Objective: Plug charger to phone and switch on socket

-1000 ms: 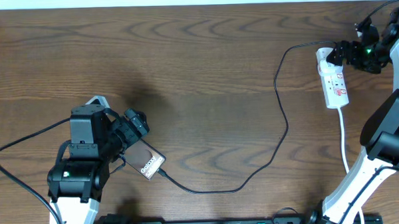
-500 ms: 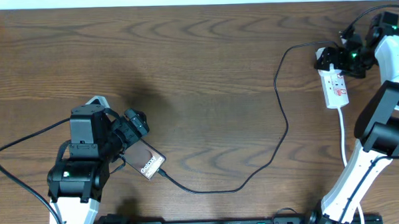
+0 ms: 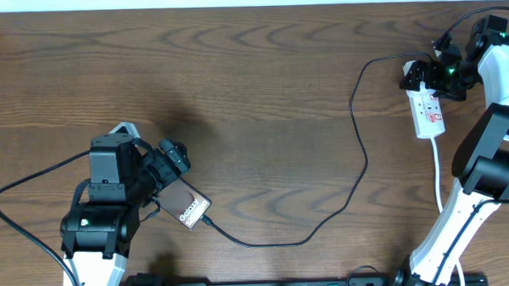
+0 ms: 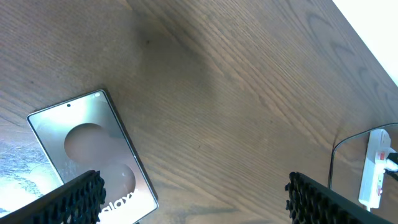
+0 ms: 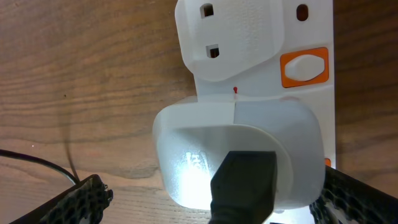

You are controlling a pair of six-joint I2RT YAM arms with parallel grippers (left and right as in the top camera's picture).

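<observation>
Overhead, the phone [image 3: 189, 211] lies at the lower left of the desk [image 3: 261, 92], its upper-left end hidden under the left hand [image 4: 193, 199], which is spread wide and holds nothing. The charger [image 3: 363, 169] loops right to the socket [image 3: 429, 111] at upper right; whether its tip is seated in the phone is unclear. The right hand [image 5: 214, 196], also wide, straddles the plug [image 5: 239, 155], its fingertips within the frame.

Phone [image 3: 189, 209]: brownish-grey slab, flat, skewed, near left.
Socket [image 3: 429, 111]: white strip, orange-red switches, far right.
Charger [image 3: 362, 160]: thin black cable, tip at Phone's edge, curving to plug [image 5: 236, 155] seated in Socket.
</observation>
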